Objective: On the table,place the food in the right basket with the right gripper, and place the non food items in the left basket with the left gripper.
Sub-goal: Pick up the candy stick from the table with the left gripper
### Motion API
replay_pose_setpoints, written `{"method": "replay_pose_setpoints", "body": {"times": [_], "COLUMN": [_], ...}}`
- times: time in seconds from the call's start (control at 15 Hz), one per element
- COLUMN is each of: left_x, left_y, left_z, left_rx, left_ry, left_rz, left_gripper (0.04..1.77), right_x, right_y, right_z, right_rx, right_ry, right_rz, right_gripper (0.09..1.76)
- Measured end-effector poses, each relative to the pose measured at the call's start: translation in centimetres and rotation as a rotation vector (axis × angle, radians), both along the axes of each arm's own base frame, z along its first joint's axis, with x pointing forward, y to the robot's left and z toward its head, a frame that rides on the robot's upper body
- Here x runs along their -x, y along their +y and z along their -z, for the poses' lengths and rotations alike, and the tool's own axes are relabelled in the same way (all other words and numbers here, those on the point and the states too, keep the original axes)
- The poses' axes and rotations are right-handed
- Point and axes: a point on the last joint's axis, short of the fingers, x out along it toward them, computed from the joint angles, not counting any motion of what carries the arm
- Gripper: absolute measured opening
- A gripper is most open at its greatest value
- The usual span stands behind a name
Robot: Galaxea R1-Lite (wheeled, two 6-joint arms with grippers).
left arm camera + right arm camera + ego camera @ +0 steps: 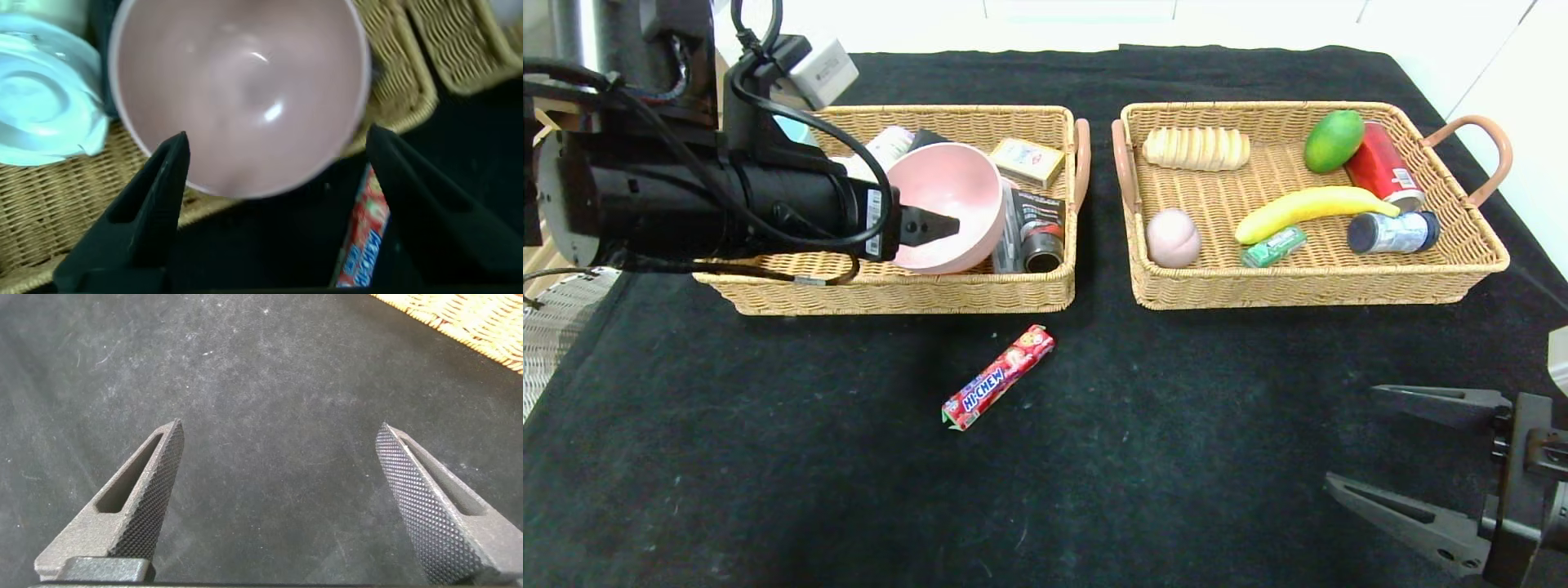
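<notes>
The pink bowl (pixel 947 204) (pixel 237 90) lies tilted in the left basket (pixel 890 294). My left gripper (pixel 931 227) (pixel 276 139) hovers at the bowl's near rim, open and holding nothing. A red candy stick pack (pixel 998 377) (pixel 365 229) lies on the black cloth of the table (pixel 768 457), in front of the left basket. The pale pink peach (pixel 1173 237) and the bread loaf (pixel 1196 149) rest in the right basket (pixel 1307 286). My right gripper (pixel 1352 439) (pixel 279 429) stays low at the near right over bare cloth, open and empty.
The left basket also holds a small card box (pixel 1027 161), a dark roll (pixel 1043 245), a white bottle (pixel 886 147) and a light blue cup (pixel 41 98). A green mango (pixel 1334 140), banana (pixel 1311 208), red can (pixel 1384 171), dark jar (pixel 1392 233) and green pack (pixel 1274 245) share the right basket.
</notes>
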Motion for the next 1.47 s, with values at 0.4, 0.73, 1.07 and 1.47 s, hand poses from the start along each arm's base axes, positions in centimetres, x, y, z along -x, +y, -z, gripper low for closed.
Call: {"method": "replay_pose_setpoints", "body": {"times": [0.4,0.73,1.07,1.47], "left_x": [3.5,5.1,3.2,1.0], "left_y": [-2.4,-4.1,-5.8,-7.5], "left_z": [2.9,5.5,7.4,8.8], "left_rx": [-0.200,-0.368,-0.424,-0.441], "left_ry": [0.071,0.257,0.299,0.307], "left_rz": [0.144,0.206,0.178,0.158], "left_gripper": [1.65,1.68,1.70,1.70], "right_x": [0.0,0.0,0.1,0.2], "right_y": [0.0,0.0,0.0,-0.1], "right_z": [0.0,-0.1,-0.1,-0.2], "right_rx": [-0.001,-0.001,-0.002,-0.005], "right_ry": [-0.001,-0.002,-0.005,-0.012], "right_rz": [0.000,0.000,-0.001,-0.001], "right_gripper": [1.71,1.71,1.71,1.71]}}
